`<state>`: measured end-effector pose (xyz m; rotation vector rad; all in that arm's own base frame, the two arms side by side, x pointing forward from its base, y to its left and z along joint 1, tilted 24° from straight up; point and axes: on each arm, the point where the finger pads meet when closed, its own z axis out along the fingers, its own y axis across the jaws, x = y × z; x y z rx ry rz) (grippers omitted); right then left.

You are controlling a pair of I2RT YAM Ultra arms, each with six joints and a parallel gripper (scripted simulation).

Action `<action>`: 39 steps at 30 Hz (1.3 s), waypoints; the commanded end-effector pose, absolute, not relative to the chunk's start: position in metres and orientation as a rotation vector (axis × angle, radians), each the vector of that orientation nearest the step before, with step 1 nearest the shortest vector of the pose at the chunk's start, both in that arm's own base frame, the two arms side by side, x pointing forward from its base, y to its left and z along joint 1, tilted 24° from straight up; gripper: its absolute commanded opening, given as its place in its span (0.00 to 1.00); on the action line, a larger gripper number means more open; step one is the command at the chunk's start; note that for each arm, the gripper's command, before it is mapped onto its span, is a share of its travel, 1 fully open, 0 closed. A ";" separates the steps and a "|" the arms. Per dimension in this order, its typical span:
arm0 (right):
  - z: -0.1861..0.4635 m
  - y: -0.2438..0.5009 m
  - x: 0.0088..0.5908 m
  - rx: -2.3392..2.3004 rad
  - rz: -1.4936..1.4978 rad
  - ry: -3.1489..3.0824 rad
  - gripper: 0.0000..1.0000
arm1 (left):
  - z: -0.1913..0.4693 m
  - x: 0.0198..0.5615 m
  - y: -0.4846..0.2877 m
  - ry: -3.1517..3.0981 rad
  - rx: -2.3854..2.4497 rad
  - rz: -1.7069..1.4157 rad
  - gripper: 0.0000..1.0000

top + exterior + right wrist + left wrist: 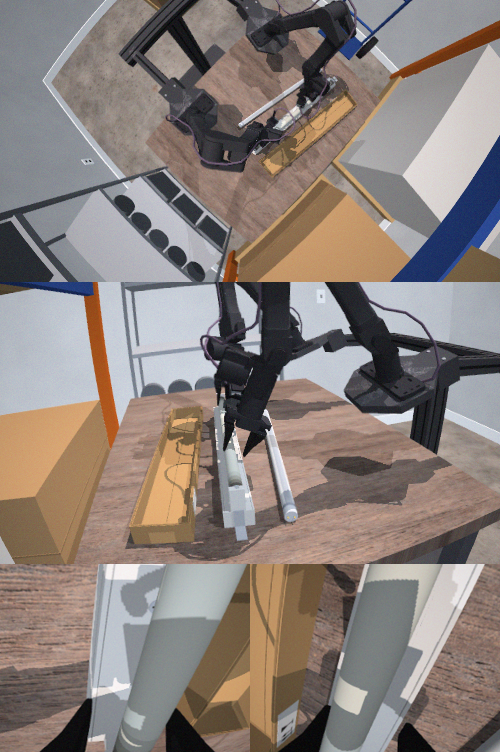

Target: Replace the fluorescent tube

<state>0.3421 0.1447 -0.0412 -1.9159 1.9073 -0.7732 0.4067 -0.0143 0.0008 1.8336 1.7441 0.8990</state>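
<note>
Jaws partly open on both left gripper (309, 102) (235, 452) (367, 721) and right gripper (275, 126) (131, 710), nothing gripped, old tube (286, 122) (232, 468) (376, 644) (176, 660) lying along the fixture (257, 150) (247, 517) (445, 614) (110, 648), LED tube (270, 106) (280, 474) on the bench beside it.

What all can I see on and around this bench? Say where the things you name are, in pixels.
Workbench (210, 185) (320, 482): one, brown wood.
Carton (267, 169) (162, 534) (288, 669): one, tan, open, beside the fixture.
Light fixture (248, 517) (418, 665) (94, 648): one, white, mid-bench.
Old tube (233, 469) (376, 644) (176, 648): one, pale, over the fixture.
LED tube (272, 104) (279, 469): one, white, on the bench.
Large boxes: several, tan or grey, around the bench.
Shelving: grey, beyond the bench.
Robot arms: two, black.
Left gripper (235, 452) (363, 732); right gripper (127, 725): black, both open around the old tube.
</note>
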 end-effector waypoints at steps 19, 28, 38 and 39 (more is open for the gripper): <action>0.002 0.159 0.308 -1.916 -0.747 1.892 0.49 | 0.027 0.363 -0.024 1.755 1.860 0.855 0.49; 0.009 0.158 0.320 -1.882 -0.756 1.883 0.49 | 0.030 0.373 -0.024 1.755 1.854 0.859 0.49; -0.004 0.156 0.320 -2.007 -0.688 1.961 0.49 | 0.025 0.377 -0.019 1.843 1.916 0.779 0.49; -0.005 0.158 0.320 -2.027 -0.673 1.967 0.49 | 0.024 0.378 -0.020 1.855 1.932 0.761 0.49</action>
